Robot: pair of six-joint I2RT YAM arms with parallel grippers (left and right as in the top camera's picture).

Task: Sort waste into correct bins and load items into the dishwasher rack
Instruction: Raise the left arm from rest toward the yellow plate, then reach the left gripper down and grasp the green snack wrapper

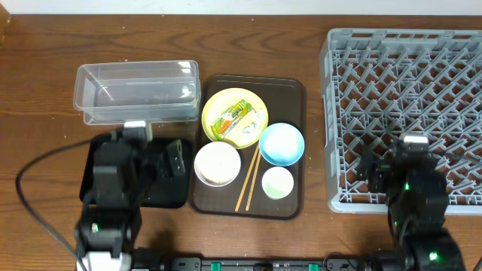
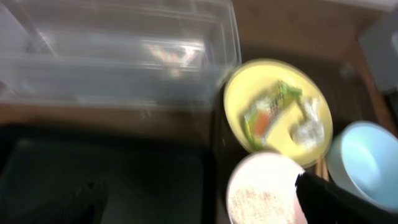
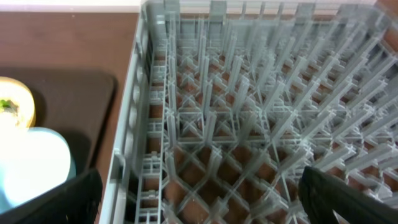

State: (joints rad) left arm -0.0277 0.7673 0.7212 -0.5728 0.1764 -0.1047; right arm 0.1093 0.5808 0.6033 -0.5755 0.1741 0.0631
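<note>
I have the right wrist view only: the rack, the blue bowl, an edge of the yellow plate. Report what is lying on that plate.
Observer: A green-yellow snack wrapper lies on the yellow plate, with white scraps beside it.
Operator: Now give me the bins' positions.
Observer: The clear tub stands left of the brown tray. The black tray lies just on the robot's side of the tub.
</note>
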